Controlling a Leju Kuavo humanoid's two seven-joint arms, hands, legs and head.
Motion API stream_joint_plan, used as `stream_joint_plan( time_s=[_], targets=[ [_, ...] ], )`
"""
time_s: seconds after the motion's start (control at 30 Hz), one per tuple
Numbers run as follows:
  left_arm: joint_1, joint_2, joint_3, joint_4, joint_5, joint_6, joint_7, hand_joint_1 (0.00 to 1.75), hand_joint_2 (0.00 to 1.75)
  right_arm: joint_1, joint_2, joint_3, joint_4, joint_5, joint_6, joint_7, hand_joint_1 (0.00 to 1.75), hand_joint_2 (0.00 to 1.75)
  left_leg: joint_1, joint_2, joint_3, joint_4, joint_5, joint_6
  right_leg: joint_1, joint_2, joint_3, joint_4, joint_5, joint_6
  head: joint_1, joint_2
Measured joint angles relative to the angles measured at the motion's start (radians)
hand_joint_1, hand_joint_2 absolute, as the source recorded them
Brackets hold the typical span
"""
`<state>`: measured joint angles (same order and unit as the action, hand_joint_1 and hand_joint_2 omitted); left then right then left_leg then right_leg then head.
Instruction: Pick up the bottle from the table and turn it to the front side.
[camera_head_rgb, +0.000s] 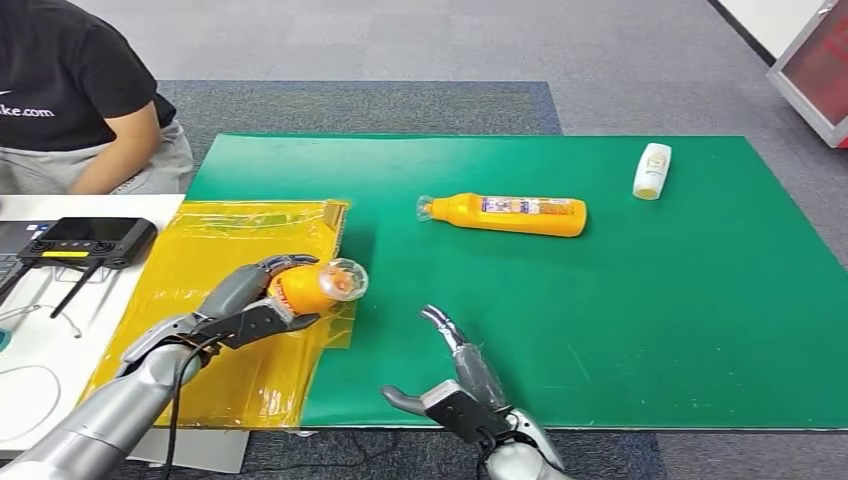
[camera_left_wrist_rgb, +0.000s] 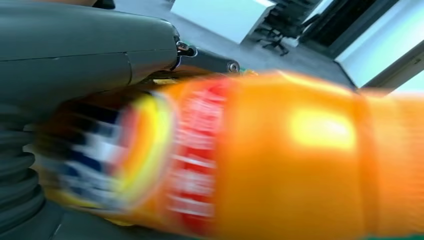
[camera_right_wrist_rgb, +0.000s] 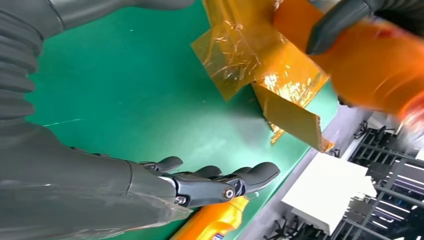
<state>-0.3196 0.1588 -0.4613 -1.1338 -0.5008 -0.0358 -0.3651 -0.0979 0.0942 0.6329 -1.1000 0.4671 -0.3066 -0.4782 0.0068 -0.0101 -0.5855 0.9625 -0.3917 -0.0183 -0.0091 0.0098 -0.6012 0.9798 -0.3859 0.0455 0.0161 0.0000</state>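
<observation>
My left hand (camera_head_rgb: 250, 305) grips an orange bottle (camera_head_rgb: 312, 287) with a clear cap, held above the yellow sheet's right edge, cap pointing right. The left wrist view shows that bottle (camera_left_wrist_rgb: 280, 155) blurred, its red and blue label close to my thumb (camera_left_wrist_rgb: 90, 45). Another orange bottle (camera_head_rgb: 520, 214) lies on its side on the green mat (camera_head_rgb: 660, 330), cap to the left. My right hand (camera_head_rgb: 465, 390) hovers open over the mat's front edge, fingers spread and pointing forward; in the right wrist view its fingers (camera_right_wrist_rgb: 220, 182) are apart over green, with the held bottle (camera_right_wrist_rgb: 370, 60) beyond.
A small white bottle (camera_head_rgb: 652, 171) lies at the mat's back right. A crinkled yellow sheet (camera_head_rgb: 215, 300) on cardboard covers the mat's left end. A person (camera_head_rgb: 80, 95) in black sits at back left. A black controller (camera_head_rgb: 85, 242) and cables rest on the white table (camera_head_rgb: 40, 350).
</observation>
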Motion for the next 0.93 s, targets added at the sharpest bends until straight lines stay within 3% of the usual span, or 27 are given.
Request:
stream_joint_plan(
  time_s=[0.27, 0.57, 0.8, 0.93],
  targets=[
    [0.024, -0.016, -0.014, 0.055, 0.011, -0.015, 0.010, 0.01, 1.75, 0.000, 0.003, -0.005, 0.027, -0.005, -0.001, 0.003, 0.00, 1.75, 0.000, 0.002, -0.004, 0.000, 0.002, -0.002, 0.000, 0.002, -0.006, 0.000, 0.003, -0.001, 0.000, 0.000],
    [0.013, -0.018, -0.018, 0.099, 0.024, -0.049, -0.007, 0.00, 1.75, -0.006, 0.010, -0.010, 0.054, -0.011, 0.000, 0.000, 0.00, 1.75, 0.000, 0.002, -0.004, 0.000, 0.002, -0.002, 0.000, 0.001, -0.006, 0.000, 0.003, -0.002, 0.000, 0.000],
    [0.015, -0.020, -0.027, 0.107, -0.019, 0.020, -0.016, 0.00, 1.75, -0.004, 0.012, -0.017, 0.061, -0.013, -0.006, 0.000, 0.00, 1.75, 0.000, 0.002, -0.004, 0.000, 0.002, -0.002, 0.000, 0.002, -0.006, 0.000, 0.003, -0.002, 0.000, 0.000],
    [0.052, -0.027, -0.027, 0.053, 0.025, 0.057, -0.070, 0.00, 1.75, 0.005, 0.012, -0.023, 0.062, -0.015, -0.015, 0.002, 0.00, 1.75, 0.000, 0.002, -0.005, 0.000, 0.002, -0.002, 0.000, 0.002, -0.007, 0.000, 0.003, -0.002, 0.000, 0.000]
  ],
)
